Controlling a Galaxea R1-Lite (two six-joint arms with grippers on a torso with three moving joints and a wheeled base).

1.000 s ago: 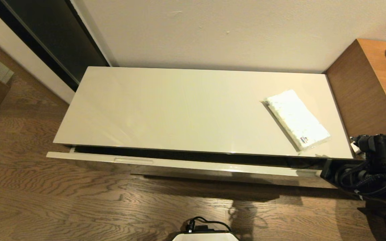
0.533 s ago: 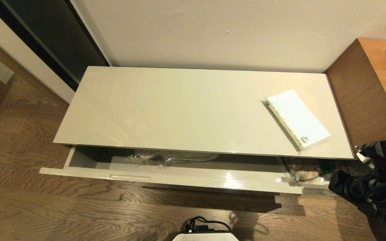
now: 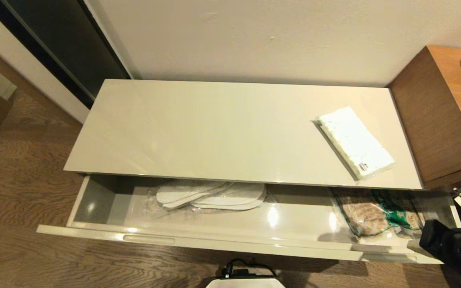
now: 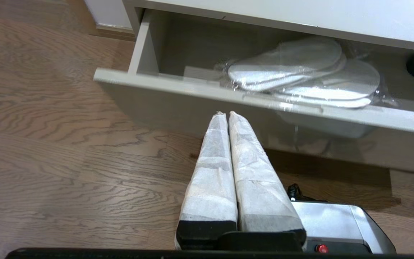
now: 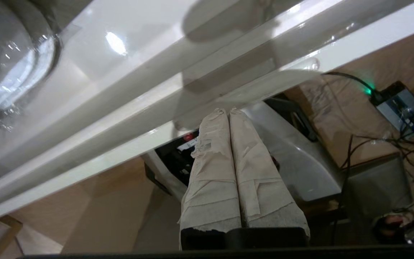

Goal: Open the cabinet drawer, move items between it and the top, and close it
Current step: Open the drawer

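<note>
Wood floor runs under my left gripper (image 4: 227, 114), closed on nothing, low before the drawer (image 3: 198, 239). My right gripper (image 5: 227, 111), closed too, sits at its right front corner. Inside lie wrapped slippers (image 3: 214, 195): light, slick, floppy; I'd pinch mid-bundle. Farther, on the top (image 3: 198, 128), the soft pack (image 3: 354, 142): grip across its width.

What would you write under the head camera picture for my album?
Wide grey-beige drawer pulled open, wrapped white slippers inside, white tissue pack on the cream cabinet top.
</note>
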